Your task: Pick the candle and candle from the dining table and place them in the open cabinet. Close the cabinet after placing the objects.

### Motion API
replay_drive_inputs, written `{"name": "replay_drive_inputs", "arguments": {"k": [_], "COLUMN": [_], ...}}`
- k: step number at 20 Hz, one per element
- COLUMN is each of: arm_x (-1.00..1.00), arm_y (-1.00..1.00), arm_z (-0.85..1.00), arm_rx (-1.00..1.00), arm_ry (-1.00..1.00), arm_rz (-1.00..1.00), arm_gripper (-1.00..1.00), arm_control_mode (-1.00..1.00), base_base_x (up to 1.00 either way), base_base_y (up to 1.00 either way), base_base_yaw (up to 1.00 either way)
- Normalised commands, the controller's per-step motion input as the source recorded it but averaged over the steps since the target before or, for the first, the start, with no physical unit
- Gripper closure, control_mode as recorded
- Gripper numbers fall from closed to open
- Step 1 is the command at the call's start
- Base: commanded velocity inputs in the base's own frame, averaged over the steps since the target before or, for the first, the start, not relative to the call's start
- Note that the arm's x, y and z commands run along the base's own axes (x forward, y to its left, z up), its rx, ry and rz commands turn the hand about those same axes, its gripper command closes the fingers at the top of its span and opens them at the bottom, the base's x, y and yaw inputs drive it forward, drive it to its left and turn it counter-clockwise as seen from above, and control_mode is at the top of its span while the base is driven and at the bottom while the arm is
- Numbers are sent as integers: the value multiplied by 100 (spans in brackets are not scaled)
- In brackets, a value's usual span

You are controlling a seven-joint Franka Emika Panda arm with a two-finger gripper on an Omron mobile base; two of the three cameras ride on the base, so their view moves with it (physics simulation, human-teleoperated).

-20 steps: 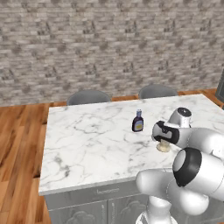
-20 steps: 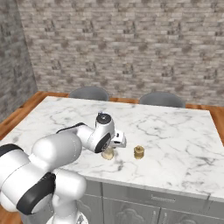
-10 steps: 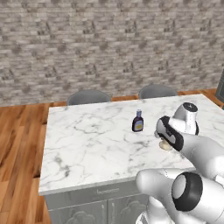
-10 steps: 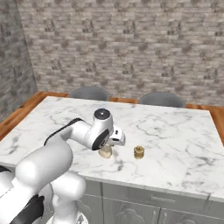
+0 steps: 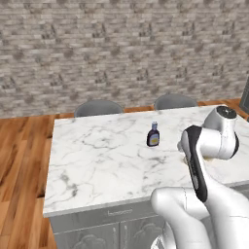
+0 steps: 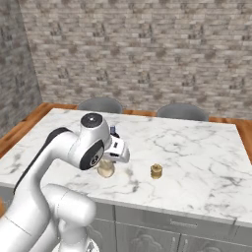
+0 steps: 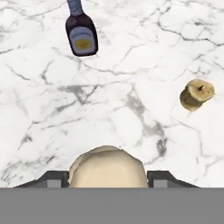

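Your fingers (image 7: 107, 183) are pinching the cream candle (image 7: 107, 168): in the hand view it sits at the bottom centre of the frame, wedged between the two dark tips that show at either side of it. In the right base view the same cream candle (image 6: 106, 169) shows left of centre, directly beneath the hand and at the surface of the bench (image 6: 197, 157); you cannot tell from these frames whether it is lifted clear of the marble or resting on it.

The tan-gold candle (image 7: 197, 94) stands alone at the right of the hand view, well apart from the held one. In the right base view you find it (image 6: 156, 171) just right of centre, upright on the marble, near the front edge of the bench and to the right of the hand.

A dark blue labelled bottle (image 7: 81, 33) appears at the upper left of the hand view. In the left base view it (image 5: 153, 135) stands upright right of the frame's centre, on the bench (image 5: 97, 155), with the white arm bent over the marble at the right side of the frame.

Two grey chairs (image 5: 98, 107) show their backs along the far edge of the bench, in front of a brick wall (image 5: 121, 48). Wooden floor (image 5: 22, 165) lies at the left of the left base view.
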Motion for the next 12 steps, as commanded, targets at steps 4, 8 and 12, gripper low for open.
{"name": "replay_drive_inputs", "arguments": {"k": [4,8,12], "arm_x": [-57,-54,-60], "arm_y": [2,0,0], "arm_z": [52,43,43], "arm_rx": [0,0,0], "arm_ry": [0,0,0], "arm_rz": [0,-1,-1], "arm_gripper": [100,100,100], "arm_control_mode": [-100,-100,-100], "base_base_x": [0,0,0], "base_base_y": [0,0,0], "base_base_yaw": [0,0,0]}}
